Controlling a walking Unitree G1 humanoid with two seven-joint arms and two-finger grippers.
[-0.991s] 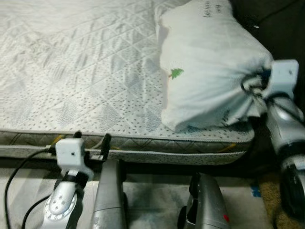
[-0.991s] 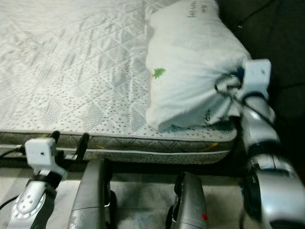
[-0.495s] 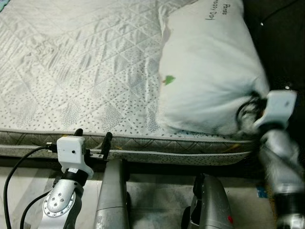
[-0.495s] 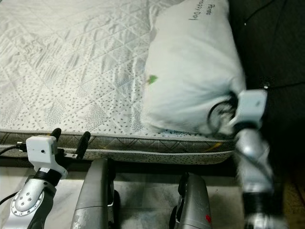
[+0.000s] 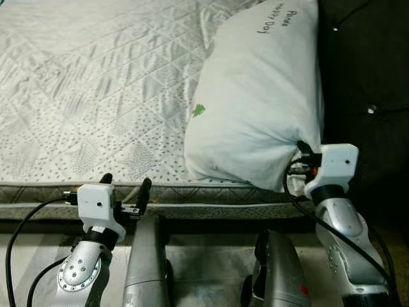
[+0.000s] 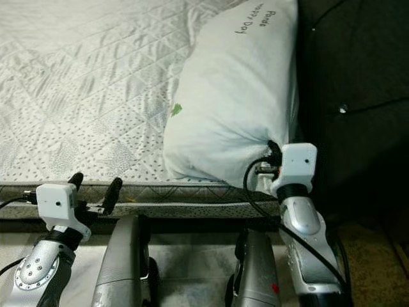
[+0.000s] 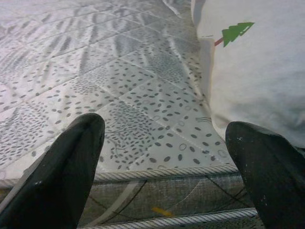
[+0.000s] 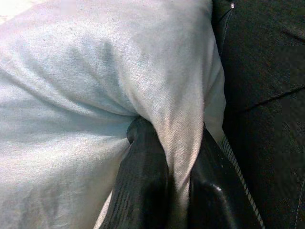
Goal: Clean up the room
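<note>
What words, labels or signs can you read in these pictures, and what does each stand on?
"Panda" over "Happy Day", as far as it can be read: dark handwriting-style print on the far end of the white pillow.
Green tree sign, no words: printed on the pillowcase.
Nothing else is readable.

1. The two eye views look forward and down from the head, over the bed (image 5: 96,96)'s near edge, with both silver arms low in frame.
2. They share the quilted mattress and the white pillow (image 5: 268,102); the right eye sits a touch to the right, so everything lands further left in it.
3. The left wrist view looks out between its two black fingers (image 7: 66,176), low and close to the mattress edge, pillow corner ahead.
4. The right wrist view is pressed right up against the pillow, fingers (image 8: 143,191) pinching a fold of fabric, dark headboard (image 8: 267,71) beside.
</note>
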